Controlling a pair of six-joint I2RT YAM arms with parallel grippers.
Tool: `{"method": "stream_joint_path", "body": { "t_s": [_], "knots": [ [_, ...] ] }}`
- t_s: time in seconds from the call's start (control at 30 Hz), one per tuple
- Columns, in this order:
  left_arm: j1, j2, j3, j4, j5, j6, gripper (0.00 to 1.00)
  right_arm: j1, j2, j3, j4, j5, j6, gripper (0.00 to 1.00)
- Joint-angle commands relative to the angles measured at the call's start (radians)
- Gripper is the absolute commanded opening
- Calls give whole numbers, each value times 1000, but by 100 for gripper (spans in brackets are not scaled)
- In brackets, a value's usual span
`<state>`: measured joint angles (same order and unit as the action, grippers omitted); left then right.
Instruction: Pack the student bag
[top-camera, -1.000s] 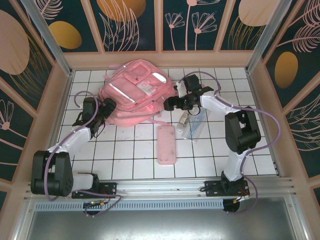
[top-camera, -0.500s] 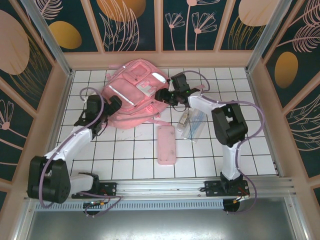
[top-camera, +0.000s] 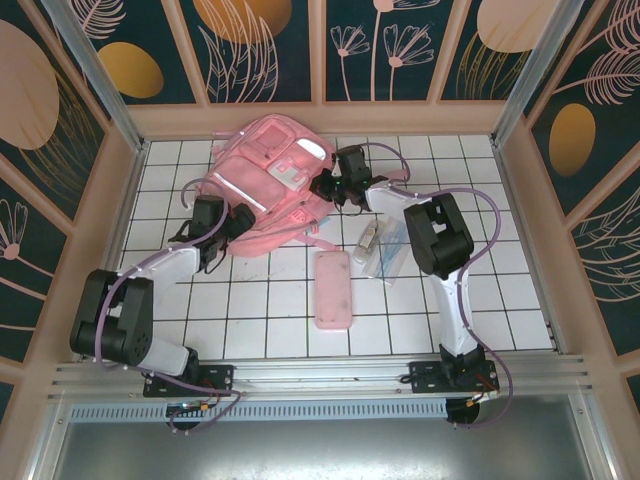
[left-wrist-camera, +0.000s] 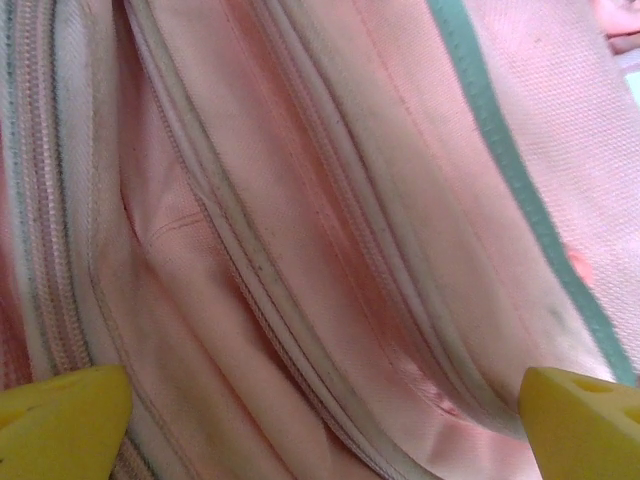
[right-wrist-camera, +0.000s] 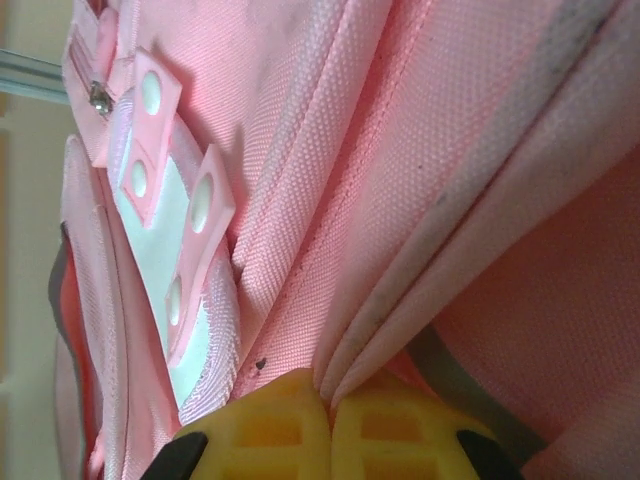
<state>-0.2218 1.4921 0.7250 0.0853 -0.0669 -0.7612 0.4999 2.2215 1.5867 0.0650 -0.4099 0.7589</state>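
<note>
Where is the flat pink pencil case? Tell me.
In the top view, the pencil case lies flat on the table, centre, just below the student bag and left of a clear packet.

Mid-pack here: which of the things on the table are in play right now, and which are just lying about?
In play: student bag; right claw, shut on a fold of its fabric; left claw, open against it.

Lying about, untouched: flat pink pencil case; clear packet beside it. Both are probably for packing later.
</note>
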Motion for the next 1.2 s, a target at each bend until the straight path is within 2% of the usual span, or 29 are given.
{"method": "stream_joint_path", "body": {
  "t_s": [0.0, 0.17, 0.33, 0.43, 0.57, 0.7, 0.83, 1.03, 1.17],
  "knots": [
    [18, 91, 68, 38, -66, 67, 99, -2, -92, -58, 88, -51, 12, 0],
    [41, 230, 212, 55, -62, 87, 99, 19, -222, -179, 145, -75, 46, 0],
    [50, 328, 388, 5, -74, 154, 99, 42, -278, -290, 280, -114, 171, 0],
    [51, 320, 466, -89, -43, 203, 99, 67, -271, -337, 388, -110, 266, 0],
    [42, 204, 477, -224, 71, 222, 98, 97, -253, -357, 494, -52, 355, 0],
    [-38, 69, 442, -320, 145, 203, 88, 111, -222, -349, 557, -26, 434, 0],
    [-127, 25, 407, -344, 173, 150, 78, 113, -197, -323, 564, -30, 477, 0],
    [-244, 100, 416, -336, 187, 93, 67, 119, -198, -315, 566, -20, 527, 0],
    [-283, 152, 406, -313, 173, 46, 65, 112, -202, -332, 609, -16, 576, 0]
  ]
}}
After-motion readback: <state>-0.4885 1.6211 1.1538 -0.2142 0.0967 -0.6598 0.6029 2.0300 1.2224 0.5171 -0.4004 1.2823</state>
